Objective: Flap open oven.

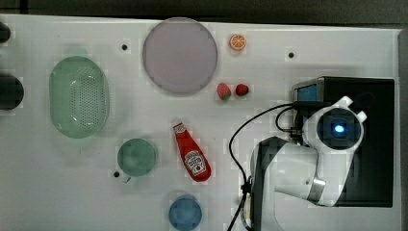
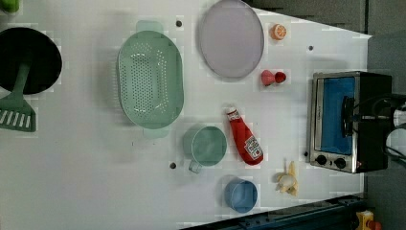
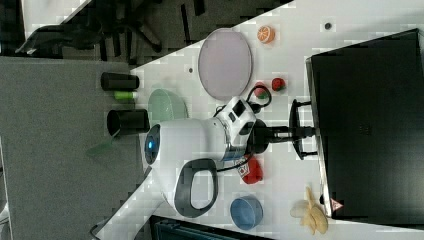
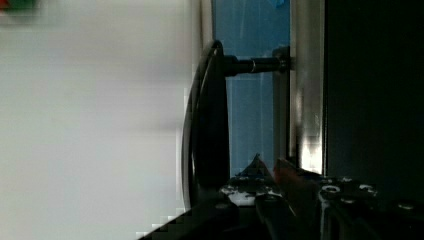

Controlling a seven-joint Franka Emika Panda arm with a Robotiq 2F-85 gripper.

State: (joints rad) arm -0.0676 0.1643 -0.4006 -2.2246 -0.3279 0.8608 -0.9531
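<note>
Gripper narrowed behind black bar handle, boxy black oven, blue glass door shut

The oven is showing black with a silver front frame, blue-tinted glass and black knobs. The surface is looking white. The colander and mug are showing pale green, the plate lilac, the bowl blue. The ketchup bottle is showing red with a white label.
</note>
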